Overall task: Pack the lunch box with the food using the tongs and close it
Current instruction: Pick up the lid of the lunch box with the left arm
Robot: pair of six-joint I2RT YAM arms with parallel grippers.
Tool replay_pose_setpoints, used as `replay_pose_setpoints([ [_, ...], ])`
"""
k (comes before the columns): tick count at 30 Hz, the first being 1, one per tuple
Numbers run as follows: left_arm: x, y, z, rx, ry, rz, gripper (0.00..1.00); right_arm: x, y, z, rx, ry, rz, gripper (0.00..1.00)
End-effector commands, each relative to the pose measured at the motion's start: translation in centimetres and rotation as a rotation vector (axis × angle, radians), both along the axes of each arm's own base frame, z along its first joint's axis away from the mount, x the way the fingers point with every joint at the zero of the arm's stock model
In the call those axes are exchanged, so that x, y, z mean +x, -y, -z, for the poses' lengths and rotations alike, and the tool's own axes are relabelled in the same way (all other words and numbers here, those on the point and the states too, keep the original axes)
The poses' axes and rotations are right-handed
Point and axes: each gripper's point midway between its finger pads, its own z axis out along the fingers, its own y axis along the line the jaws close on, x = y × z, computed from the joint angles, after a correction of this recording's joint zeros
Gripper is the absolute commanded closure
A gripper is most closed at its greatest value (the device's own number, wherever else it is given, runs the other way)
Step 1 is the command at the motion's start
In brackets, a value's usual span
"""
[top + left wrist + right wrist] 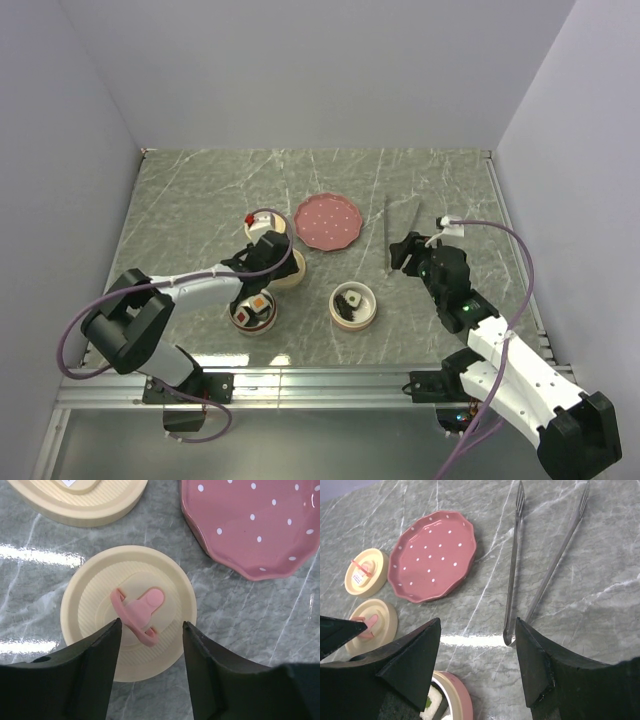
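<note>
The lunch box stands as two round pink-walled bowls, one (239, 322) by the left arm and one (371, 306) in the middle. Each holds food (257, 309) (349, 301). The tongs (401, 229) lie flat on the table at back right, their joined end nearest me. My right gripper (477, 625) hovers open just short of that end (509, 639), holding nothing. My left gripper (150, 625) is open above a cream lid (90, 605). Its fingertips stand on either side of the lid's pink handle (142, 611), with a gap on each side.
A pink dotted plate (328, 222) lies behind the bowls. A second cream lid (259, 223) with a pink handle sits to its left. The nearer bowl's rim (459, 694) and a white-topped piece (432, 706) show under my right gripper. Walls close in the table on three sides.
</note>
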Motion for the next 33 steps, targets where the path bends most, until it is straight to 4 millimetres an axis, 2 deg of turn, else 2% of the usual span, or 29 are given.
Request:
replay_pose_setpoints([
  [1,1.3,0.4,-1.6,-0.007,0.043,-0.022,0.43,0.0,-0.3,-0.9,0.014,0.048,-0.014,0.32],
  [8,2.3,0.4,-1.6,0.011,0.038,-0.019,0.55,-0.1,-0.3,-0.8,0.014,0.047,-0.018,0.32],
  [12,2.8,0.6,-1.4,0.022,0.023,-0.009,0.57,-0.1,-0.3,-1.1,0.016,0.055,-0.019,0.32],
  [13,2.4,0.3,-0.6,0.052,-0.007,-0.003,0.58,-0.1,-0.3,-1.0,0.016,0.053,-0.020,0.32],
  [21,3.0,0.8,-0.1,0.115,-0.054,0.027,0.68,-0.3,-0.3,-1.1,0.021,0.061,-0.025,0.32],
  [22,3.0,0.7,0.1,0.125,-0.060,0.029,0.71,-0.3,-0.3,-1.1,0.021,0.061,-0.026,0.32],
  [24,3.1,0.7,0.1,0.133,-0.057,0.029,0.81,-0.3,-0.4,-1.1,0.022,0.062,-0.028,0.32],
  [25,3.2,0.7,0.0,0.134,-0.052,0.032,0.90,-0.3,-0.3,-1.1,0.021,0.062,-0.026,0.32],
  [27,3.3,0.4,-0.1,0.146,-0.042,0.024,0.98,-0.3,-0.4,-0.9,0.019,0.057,-0.028,0.32],
  [33,3.7,0.0,-0.8,0.185,0.006,0.043,1.00,-0.1,-0.3,-0.7,0.017,0.051,-0.020,0.32],
])
